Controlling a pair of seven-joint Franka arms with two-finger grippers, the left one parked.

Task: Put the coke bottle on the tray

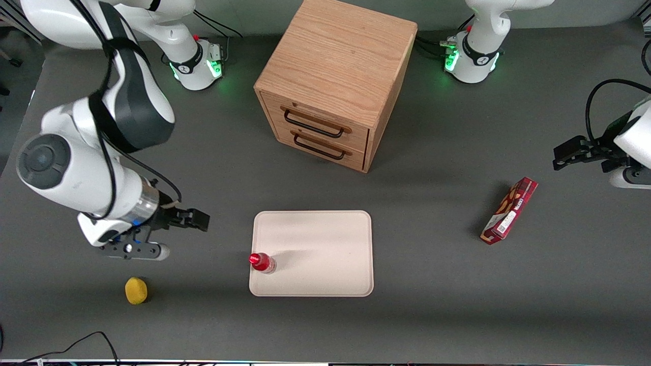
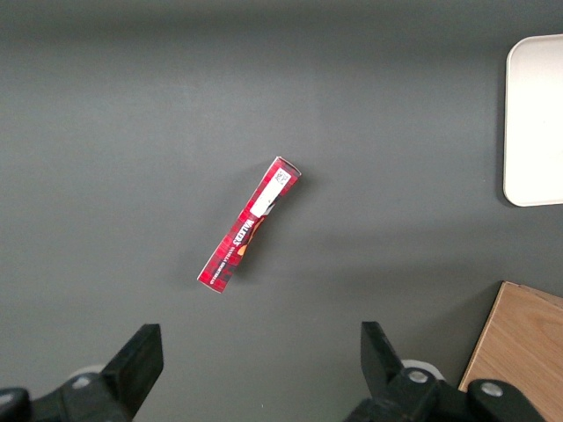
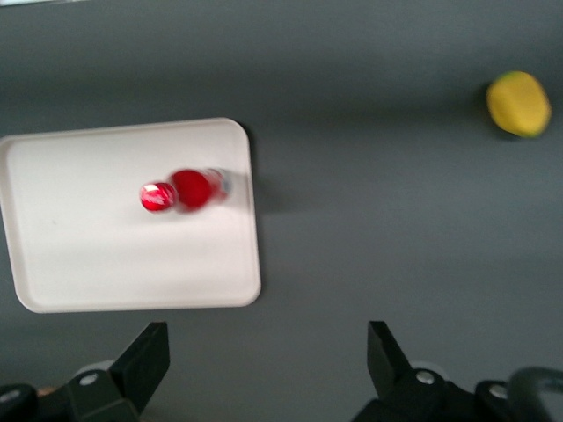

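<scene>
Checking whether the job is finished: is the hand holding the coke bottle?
No: the coke bottle stands on the tray, while the open hand hovers apart, toward the working arm's end.

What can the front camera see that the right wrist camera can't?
Only the front view shows the wooden drawer cabinet and the red snack box. Only the right wrist view shows the open gripper from close up, above bare table. Both show the coke bottle standing on the tray, and the yellow lemon-like object off toward the working arm's end.
</scene>
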